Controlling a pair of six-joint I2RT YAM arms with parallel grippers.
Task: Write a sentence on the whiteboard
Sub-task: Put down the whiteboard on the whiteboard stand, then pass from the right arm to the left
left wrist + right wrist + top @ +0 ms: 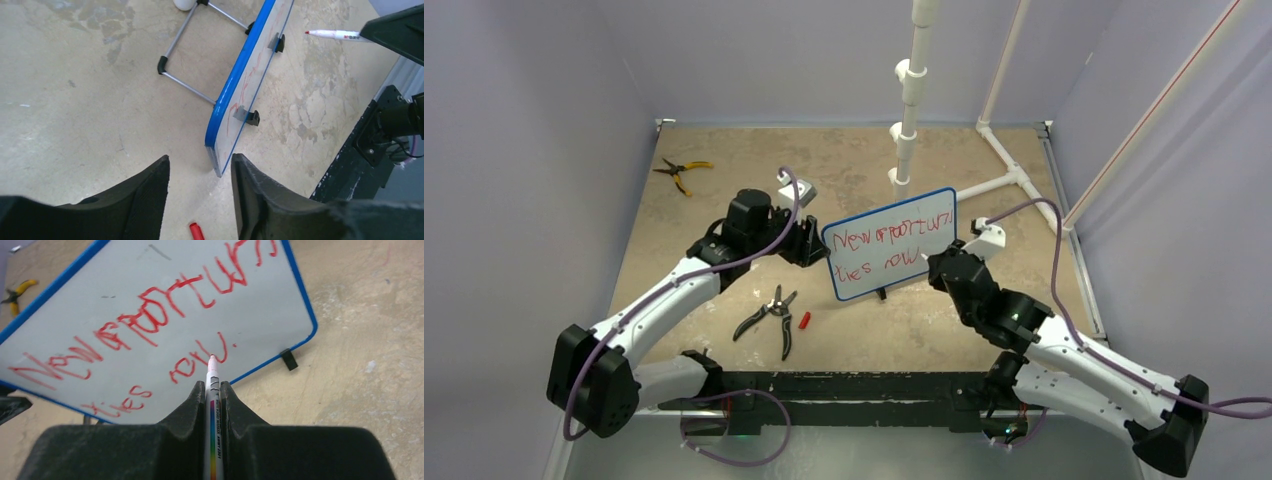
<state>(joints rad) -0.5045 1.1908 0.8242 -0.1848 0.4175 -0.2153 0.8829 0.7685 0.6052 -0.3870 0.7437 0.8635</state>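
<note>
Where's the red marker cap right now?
Top view: the red marker cap lies on the table left of centre, just right of the black-handled pliers, in front of the whiteboard's left end.

On my right wrist feed the whiteboard (125,285) runs off the top and left edges, which clips the end of the sentence (150,325) in its upper row. Most of the marker (212,371) is buried in the right claw (212,386), and I can't tell if its tip touches. On the left wrist feed the whiteboard sits edge-on, so its lettering is unreadable, and the bottom edge cuts off the red cap (196,231).
</note>
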